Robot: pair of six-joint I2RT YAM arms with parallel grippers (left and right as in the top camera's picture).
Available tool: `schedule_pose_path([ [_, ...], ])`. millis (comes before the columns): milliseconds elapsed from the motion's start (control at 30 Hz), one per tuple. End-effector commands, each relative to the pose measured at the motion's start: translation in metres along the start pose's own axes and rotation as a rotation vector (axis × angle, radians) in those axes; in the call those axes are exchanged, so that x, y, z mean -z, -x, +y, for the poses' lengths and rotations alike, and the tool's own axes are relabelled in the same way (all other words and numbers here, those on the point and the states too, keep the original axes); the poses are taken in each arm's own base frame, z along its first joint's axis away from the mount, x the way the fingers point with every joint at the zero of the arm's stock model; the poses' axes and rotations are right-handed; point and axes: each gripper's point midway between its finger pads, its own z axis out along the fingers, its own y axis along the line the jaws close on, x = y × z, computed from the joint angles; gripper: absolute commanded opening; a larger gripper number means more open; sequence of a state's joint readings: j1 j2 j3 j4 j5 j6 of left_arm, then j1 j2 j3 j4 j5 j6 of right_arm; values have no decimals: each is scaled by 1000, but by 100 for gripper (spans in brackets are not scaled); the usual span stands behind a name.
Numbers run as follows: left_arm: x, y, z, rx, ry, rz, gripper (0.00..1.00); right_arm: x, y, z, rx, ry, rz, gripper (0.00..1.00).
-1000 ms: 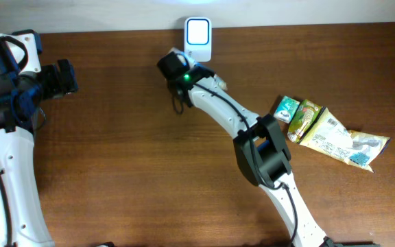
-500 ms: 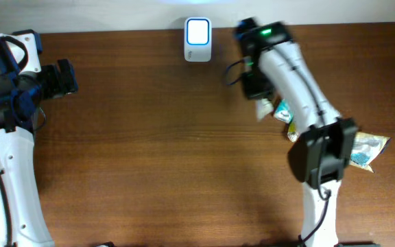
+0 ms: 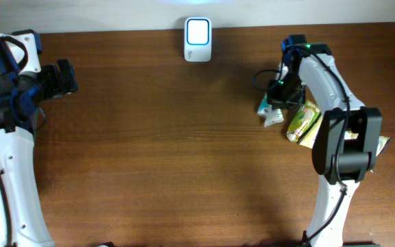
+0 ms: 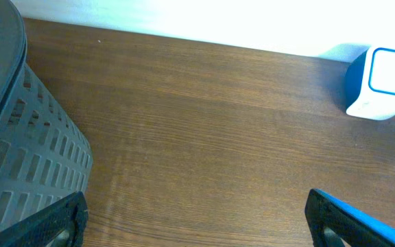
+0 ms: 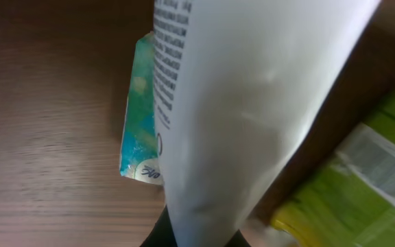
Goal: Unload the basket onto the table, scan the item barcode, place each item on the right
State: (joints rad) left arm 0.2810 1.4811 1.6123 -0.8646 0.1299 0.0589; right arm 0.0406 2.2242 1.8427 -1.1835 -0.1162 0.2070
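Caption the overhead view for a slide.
Right gripper holds a white packet beside a green packet, away from the scanner; left gripper hangs open, empty.

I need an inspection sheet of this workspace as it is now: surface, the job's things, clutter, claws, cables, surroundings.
Surface: brown wooden table, no spill seen.
Job's things: scanner at the far edge, screen lit; white packet with printed text, held at the right side, away from the scanner.
Clutter: teal packet and green packet lie close to the held one; grey basket at the left arm's side.
Grippers: left claw open, holding nothing; right claw shut on the white packet.
Cables: black cable loops out at the right wrist.
Surroundings: pale wall behind the table.
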Motion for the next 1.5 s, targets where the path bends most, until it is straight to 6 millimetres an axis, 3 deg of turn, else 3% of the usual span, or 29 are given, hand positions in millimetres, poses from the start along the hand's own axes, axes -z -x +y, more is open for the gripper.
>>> schedule_pose_path([
  [0,3,3,1,0,3,-11,99,-3,-5,12,31,21,8,4],
  [100,3,3,1,0,3,-11,99,13,5,14,51,12,-38,4],
  [200,3,3,1,0,3,-11,99,53,15,34,136,35,-116,4],
  [267,3,3,1,0,3,-11,99,65,16,51,168,54,-146,4],
  [367,3,3,1,0,3,-11,99,50,6,78,120,88,-119,4],
  [467,3,3,1,0,3,-11,99,14,0,77,25,41,-89,4],
  [533,3,3,1,0,3,-11,99,-9,-8,69,-3,21,-54,4],
  [633,3,3,1,0,3,-11,99,-26,-22,35,-48,-76,-3,4],
  [900,3,3,1,0,3,-11,99,-9,-39,-60,-185,-331,83,4],
  [1000,3,3,1,0,3,-11,99,-7,-42,-75,-85,-332,125,4],
  [1067,3,3,1,0,3,-11,99,-6,-42,-81,-27,-330,136,11],
  [1100,3,3,1,0,3,-11,99,-5,-41,-84,-16,-336,136,19],
  [1133,3,3,1,0,3,-11,99,-5,-40,-86,-6,-332,135,30],
  [1167,3,3,1,0,3,-11,99,-4,-39,-86,-9,-328,129,51],
  [1200,3,3,1,0,3,-11,99,-3,-38,-85,-11,-320,125,59],
  [1267,3,3,1,0,3,-11,99,10,-30,-74,-13,-269,87,63],
  [1333,3,3,1,0,3,-11,99,45,-16,-61,-8,-230,-3,64],
  [1467,3,3,1,0,3,-11,99,158,-5,-22,62,-122,-270,68],
])
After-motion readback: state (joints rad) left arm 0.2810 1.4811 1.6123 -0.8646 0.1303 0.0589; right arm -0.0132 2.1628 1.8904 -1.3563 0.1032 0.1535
